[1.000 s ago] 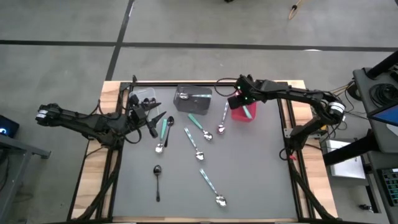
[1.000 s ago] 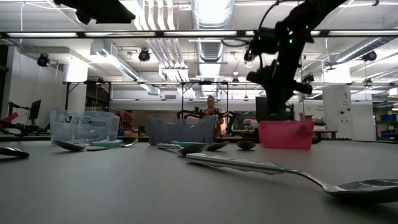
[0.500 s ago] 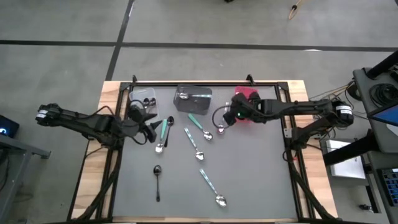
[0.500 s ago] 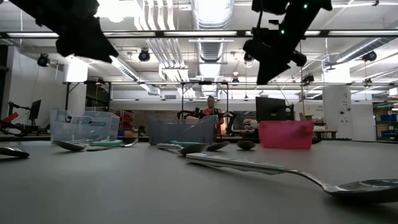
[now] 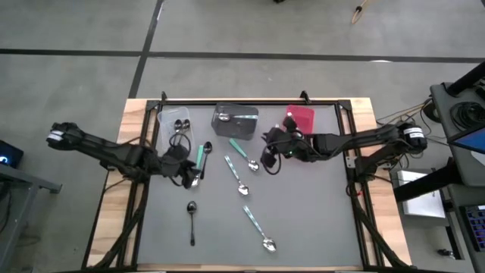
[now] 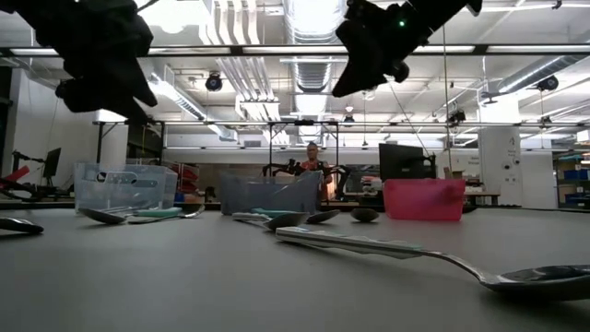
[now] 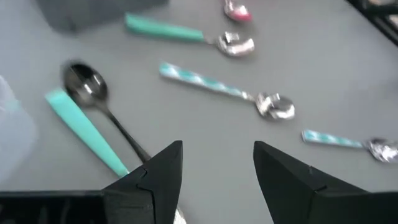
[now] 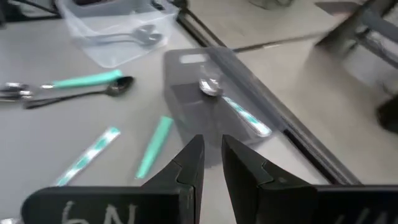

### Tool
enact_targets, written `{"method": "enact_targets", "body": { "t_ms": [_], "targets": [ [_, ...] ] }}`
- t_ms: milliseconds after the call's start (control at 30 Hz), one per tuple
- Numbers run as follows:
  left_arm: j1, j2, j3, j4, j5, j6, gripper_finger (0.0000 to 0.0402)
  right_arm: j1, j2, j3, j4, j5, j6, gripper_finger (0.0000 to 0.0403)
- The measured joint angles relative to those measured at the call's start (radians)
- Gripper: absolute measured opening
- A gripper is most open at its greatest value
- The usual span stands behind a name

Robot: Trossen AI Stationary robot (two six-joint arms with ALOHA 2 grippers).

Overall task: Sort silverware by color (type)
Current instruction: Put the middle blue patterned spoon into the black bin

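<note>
Your left gripper hangs over the worktop just below the clear bin, its fingers spread wide with nothing between them; under it lie a black spoon and a teal-handled spoon side by side. Your right gripper sits near the middle of the far half of the worktop, between the grey bin and the red bin, with its fingers drawn narrow and nothing held. The clear bin has black spoons in it, and the grey bin holds one teal-handled spoon. The loose silverware is scattered over the worktop: teal-handled spoons beside the grey bin, at the centre and toward the near edge, and one more black spoon alone at the near left. In the low view a person stands far back in the room behind the bins.
</note>
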Motion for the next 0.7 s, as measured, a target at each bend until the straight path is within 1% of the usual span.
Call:
{"method": "enact_targets", "body": {
  "t_ms": [200, 367, 500, 700],
  "targets": [
    [-0.079, 0.079, 0.0, 0.0, 0.054, -0.149, 0.0178, 0.008, 0.001, -0.019, 0.04, -0.086, -0.052, 0.0047],
    [-0.109, 0.149, 0.016, -0.004, 0.076, -0.238, 0.0178, 0.008, 0.006, -0.022, 0.048, -0.098, -0.069, 0.0047],
    [-0.114, 0.213, 0.047, -0.022, 0.085, -0.269, 0.0178, 0.008, 0.006, -0.023, 0.049, -0.098, -0.123, 0.0047],
    [-0.113, 0.327, 0.123, -0.033, 0.084, -0.268, 0.0178, 0.005, 0.004, -0.023, 0.062, -0.098, -0.223, 0.0047]
  ]
}}
